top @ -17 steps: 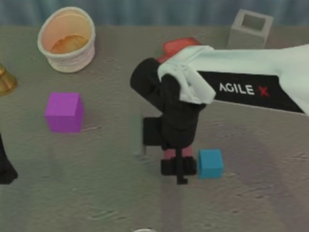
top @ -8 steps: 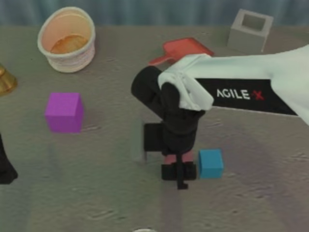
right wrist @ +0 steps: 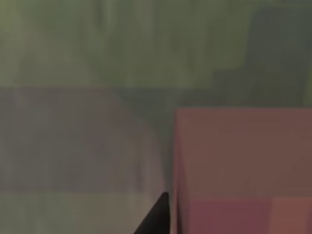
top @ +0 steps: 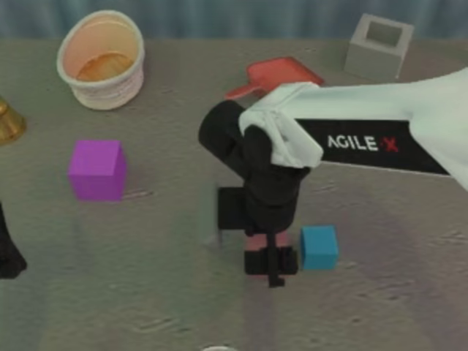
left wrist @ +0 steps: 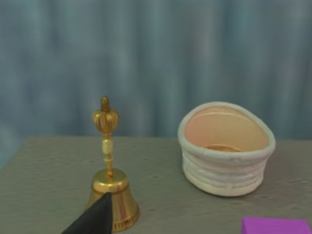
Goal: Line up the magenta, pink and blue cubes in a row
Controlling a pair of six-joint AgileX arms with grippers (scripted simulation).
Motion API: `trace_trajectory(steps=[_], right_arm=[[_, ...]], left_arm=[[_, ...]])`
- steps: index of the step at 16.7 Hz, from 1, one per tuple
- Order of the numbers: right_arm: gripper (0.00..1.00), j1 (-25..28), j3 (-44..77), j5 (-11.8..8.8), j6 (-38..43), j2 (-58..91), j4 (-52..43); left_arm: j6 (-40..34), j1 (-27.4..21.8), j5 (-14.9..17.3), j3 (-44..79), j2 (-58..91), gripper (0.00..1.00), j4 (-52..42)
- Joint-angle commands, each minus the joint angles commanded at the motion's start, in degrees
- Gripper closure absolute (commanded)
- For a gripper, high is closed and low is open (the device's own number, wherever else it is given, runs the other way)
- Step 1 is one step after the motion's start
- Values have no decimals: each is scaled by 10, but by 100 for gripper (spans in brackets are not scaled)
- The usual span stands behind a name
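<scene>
The salmon-pink cube (top: 256, 240) rests on the table just left of the small cyan-blue cube (top: 319, 247), mostly hidden under my right gripper (top: 270, 261), which is shut on it. In the right wrist view the pink cube (right wrist: 243, 165) fills one side, with a dark fingertip (right wrist: 158, 219) against its edge. The large magenta cube (top: 97, 170) sits apart at the left; only its top edge (left wrist: 275, 225) shows in the left wrist view. My left gripper (top: 7, 256) is parked open at the table's left edge.
A cream bowl (top: 102, 58) stands at the back left, and a gold bell (top: 7, 121) at the left edge. A red scoop (top: 274, 73) lies behind my right arm. A hollow grey box frame (top: 379, 45) stands at the back right.
My right gripper has come slightly toward the front edge and lower with the pink cube, then held still beside the blue cube. Left arm unchanged.
</scene>
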Motion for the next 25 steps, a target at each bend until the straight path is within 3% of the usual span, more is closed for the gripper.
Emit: trace_trajectory(steps=[2,3,12,20,25], right_arm=[[2,0,0,0,0,0,0],[0,0,0,0,0,0,0],[0,-1,2,0,0,-1,-2],[0,4,86,0,-2,-44,-131],[0,1,88,0,-1,-45,-134]], left_arm=[[0,0,0,0,0,0,0],[0,0,0,0,0,0,0],[0,0,0,0,0,0,0],[0,0,0,0,0,0,0],[0,0,0,0,0,0,0]])
